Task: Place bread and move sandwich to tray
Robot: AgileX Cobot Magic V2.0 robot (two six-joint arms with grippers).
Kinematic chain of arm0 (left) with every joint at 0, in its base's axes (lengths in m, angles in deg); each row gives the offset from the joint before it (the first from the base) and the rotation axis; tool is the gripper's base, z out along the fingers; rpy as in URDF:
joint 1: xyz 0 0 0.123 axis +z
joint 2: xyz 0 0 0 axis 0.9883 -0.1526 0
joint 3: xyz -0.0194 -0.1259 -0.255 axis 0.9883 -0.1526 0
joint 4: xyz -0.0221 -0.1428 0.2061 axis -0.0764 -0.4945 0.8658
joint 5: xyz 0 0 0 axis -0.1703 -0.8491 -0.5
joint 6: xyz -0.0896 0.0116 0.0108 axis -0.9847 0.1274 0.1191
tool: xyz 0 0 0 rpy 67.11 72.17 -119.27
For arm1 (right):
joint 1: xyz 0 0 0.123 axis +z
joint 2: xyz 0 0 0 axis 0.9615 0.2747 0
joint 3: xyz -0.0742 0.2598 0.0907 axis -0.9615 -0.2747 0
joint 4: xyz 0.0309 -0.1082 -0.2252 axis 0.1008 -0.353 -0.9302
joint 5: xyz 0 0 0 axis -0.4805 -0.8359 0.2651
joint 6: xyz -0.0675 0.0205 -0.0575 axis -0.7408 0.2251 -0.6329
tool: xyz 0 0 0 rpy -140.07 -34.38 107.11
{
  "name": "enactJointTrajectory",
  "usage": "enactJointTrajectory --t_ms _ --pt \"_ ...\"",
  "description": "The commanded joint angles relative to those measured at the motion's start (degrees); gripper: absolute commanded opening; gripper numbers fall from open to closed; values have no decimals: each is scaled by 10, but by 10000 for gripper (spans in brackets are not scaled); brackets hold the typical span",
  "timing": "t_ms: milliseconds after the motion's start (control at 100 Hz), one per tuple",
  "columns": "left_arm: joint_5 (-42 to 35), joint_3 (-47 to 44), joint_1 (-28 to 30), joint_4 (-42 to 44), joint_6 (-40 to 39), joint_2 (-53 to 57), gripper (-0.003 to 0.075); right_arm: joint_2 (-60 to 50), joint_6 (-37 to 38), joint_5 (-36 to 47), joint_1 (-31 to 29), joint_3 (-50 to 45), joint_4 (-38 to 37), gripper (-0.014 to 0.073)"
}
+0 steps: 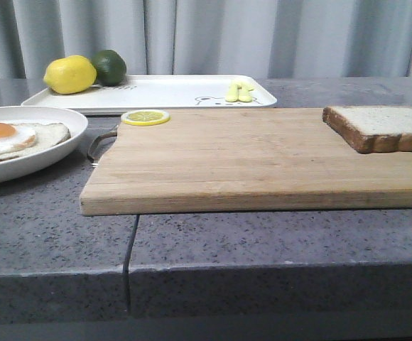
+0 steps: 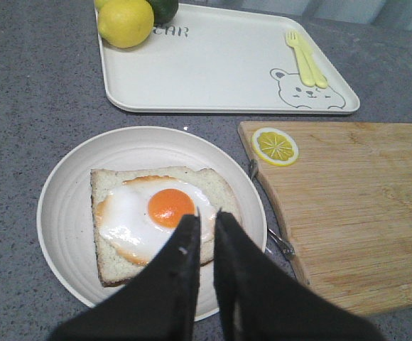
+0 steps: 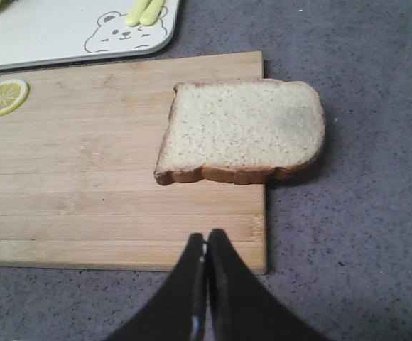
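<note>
Workspace on a grey speckled counter (image 1: 263, 241). A wooden cutting board (image 1: 248, 160) lies across the middle of the front view. The bread (image 3: 243, 129), a single slice with a brown crust, rests on the board's right end and overhangs that edge onto the counter. A lemon slice (image 1: 145, 117) sits on the board's far left corner, beside the board's metal handle (image 1: 99, 144).

To the left of the board stands a round white plate (image 2: 71, 213) bearing the sandwich (image 2: 156, 217), seen here as one slice of bread topped by a fried egg with an orange yolk; no upper slice covers it.

Behind plate and board lies the tray (image 2: 220, 71), white, with a bear drawing near one corner. It carries a lemon (image 1: 69, 74) and a lime (image 1: 109, 67) at its left end and small yellow cutlery (image 1: 239, 91) towards its right end.

The left gripper (image 2: 207, 222) hovers above the near edge of the egg, its jaws slightly parted and empty. The right gripper (image 3: 206, 241) hangs over the near edge of the board, short of the bread, its jaws pressed together and empty
</note>
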Motion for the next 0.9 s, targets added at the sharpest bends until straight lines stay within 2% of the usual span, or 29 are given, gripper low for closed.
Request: enactJointTrajectory --t_ms 0,70,120,180,230,890 --pt "-28 21 1 -15 7 -3 205 6 -2 34 -1 20 25 140" --pt "-25 21 1 -15 7 -3 323 6 -2 36 -1 20 36 265" --pt "-25 21 1 -15 7 -3 379 6 -2 39 -1 20 41 346" --pt "-25 21 1 -15 7 -3 400 6 -2 42 -1 20 45 425" --pt "-25 21 1 -15 7 -3 400 6 -2 44 -1 20 45 454" --pt "-25 21 1 -15 7 -3 400 6 -2 108 -1 20 40 454"
